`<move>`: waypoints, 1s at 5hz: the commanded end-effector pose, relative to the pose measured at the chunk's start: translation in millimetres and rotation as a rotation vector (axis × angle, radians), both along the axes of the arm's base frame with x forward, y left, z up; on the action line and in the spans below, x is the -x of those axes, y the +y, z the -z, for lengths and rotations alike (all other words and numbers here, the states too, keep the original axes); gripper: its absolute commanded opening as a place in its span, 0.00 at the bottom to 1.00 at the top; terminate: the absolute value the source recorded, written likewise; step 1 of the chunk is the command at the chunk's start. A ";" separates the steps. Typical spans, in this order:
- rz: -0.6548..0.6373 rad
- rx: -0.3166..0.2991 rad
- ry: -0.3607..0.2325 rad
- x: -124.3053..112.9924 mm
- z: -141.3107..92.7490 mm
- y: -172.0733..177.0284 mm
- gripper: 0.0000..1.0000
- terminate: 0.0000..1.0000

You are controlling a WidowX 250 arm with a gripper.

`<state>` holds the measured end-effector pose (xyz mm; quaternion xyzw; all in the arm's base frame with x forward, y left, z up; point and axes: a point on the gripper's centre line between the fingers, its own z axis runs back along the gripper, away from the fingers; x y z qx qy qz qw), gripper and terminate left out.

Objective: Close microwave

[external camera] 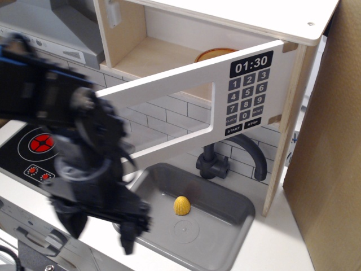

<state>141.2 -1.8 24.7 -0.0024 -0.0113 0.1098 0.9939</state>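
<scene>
Microwave point(248, 90) door ajar – hand point(101, 223), prongs spread tho blurred, sits near-left, covering door's handle end.

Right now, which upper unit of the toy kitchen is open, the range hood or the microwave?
The microwave: its white door is swung out over the sink, showing the wooden inside. The grey range hood has no door.

A white brick-pattern wall point(169, 121) backs a grey sink point(225, 237) with a dark tap point(248, 152), a black hob point(28, 152) at 9 o'clock, a brown board point(330, 158) at 3 o'clock.
</scene>
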 end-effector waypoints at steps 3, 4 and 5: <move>-0.139 0.044 -0.143 -80.6 -4.9 -22.2 1.00 0.00; -0.173 0.045 -0.179 -90.3 -10.1 -4.1 1.00 0.00; -0.190 0.038 -0.212 -95.6 -15.3 12.9 1.00 0.00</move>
